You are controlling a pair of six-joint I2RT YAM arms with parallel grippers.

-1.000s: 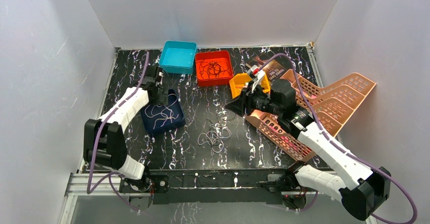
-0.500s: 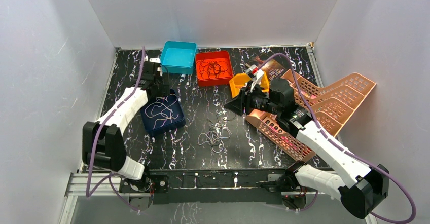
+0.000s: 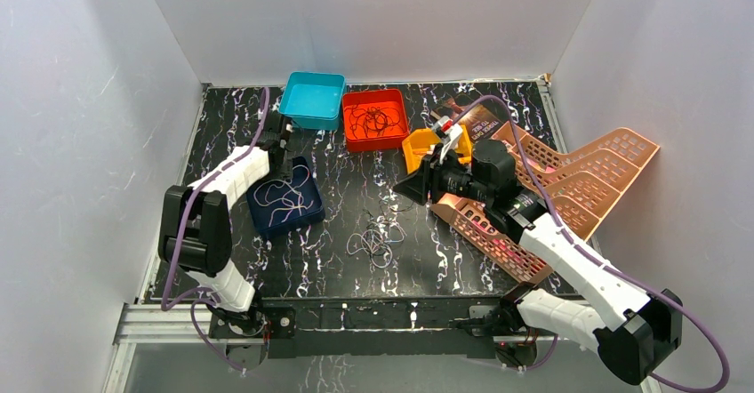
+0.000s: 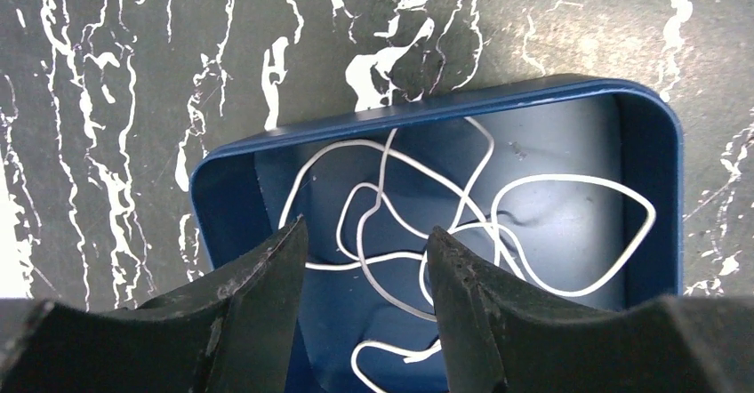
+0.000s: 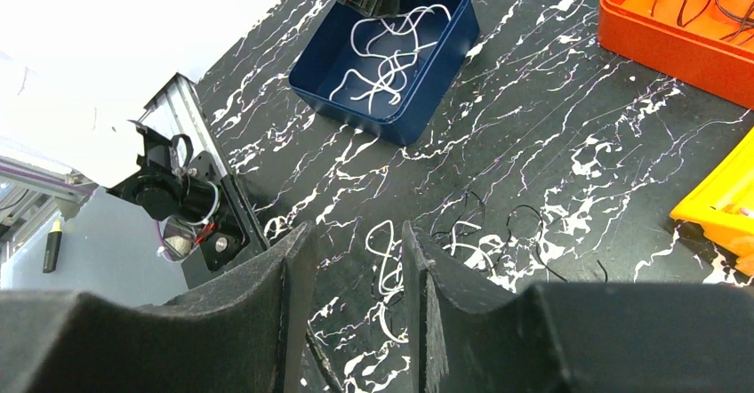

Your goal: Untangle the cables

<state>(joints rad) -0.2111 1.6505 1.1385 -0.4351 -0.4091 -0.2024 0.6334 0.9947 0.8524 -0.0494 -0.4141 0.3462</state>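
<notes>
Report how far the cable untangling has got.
Done: white cables lie in the dark blue tray, black cables in the red tray. In hand: nothing; the left gripper hangs open over the blue tray, the right gripper open above the table, both empty. Left: a mixed knot of white and black cables on the table, not yet pulled apart.

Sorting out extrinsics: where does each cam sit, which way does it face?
Top external: above and behind the bases, looking down on the table; left arm and right arm show whole.
Left wrist: on the left arm, facing straight down into the navy tray of white cables; left pincer tips at bottom.
Right wrist: on the right arm, facing obliquely across the table, over the loose cables, toward the left arm; right pincer tips at bottom.
Shared: navy tray, all three.
</notes>
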